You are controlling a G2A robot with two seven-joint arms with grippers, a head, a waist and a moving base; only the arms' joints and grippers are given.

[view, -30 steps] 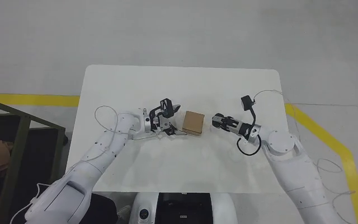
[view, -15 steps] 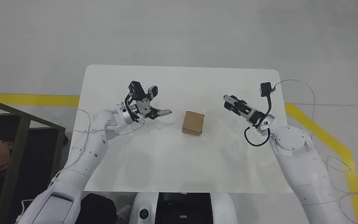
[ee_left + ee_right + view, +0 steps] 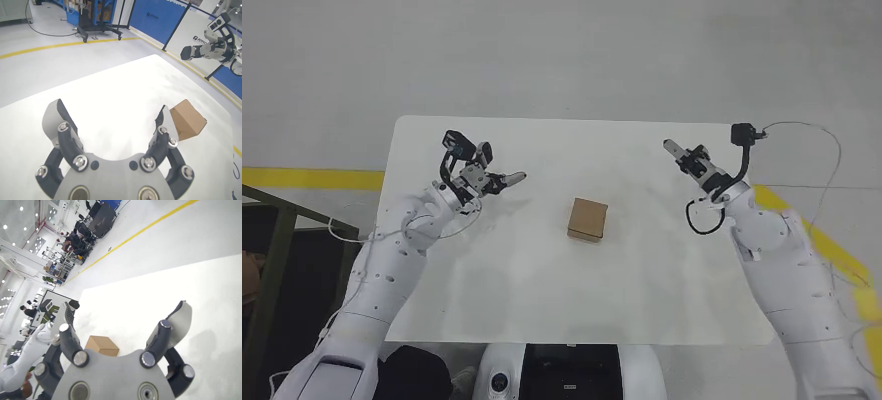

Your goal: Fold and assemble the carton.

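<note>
Spread wide and empty, the left gripper [image 3: 111, 103] hung at ten o'clock from the closed brown cardboard carton [image 3: 588, 218], the right gripper [image 3: 125, 303] at two o'clock, both well apart from it. It sat mid-way across the white table [image 3: 542, 300], partly hidden behind each claw in the wrist views.

the carton [image 3: 588, 218] sits near the middle of the bench [image 3: 542, 290], between the two grippers and well apart from each. the left gripper [image 3: 510, 181] is over the bench to the carton's left. the right gripper [image 3: 672, 147] is to its right, near the bench's far right corner.
</note>
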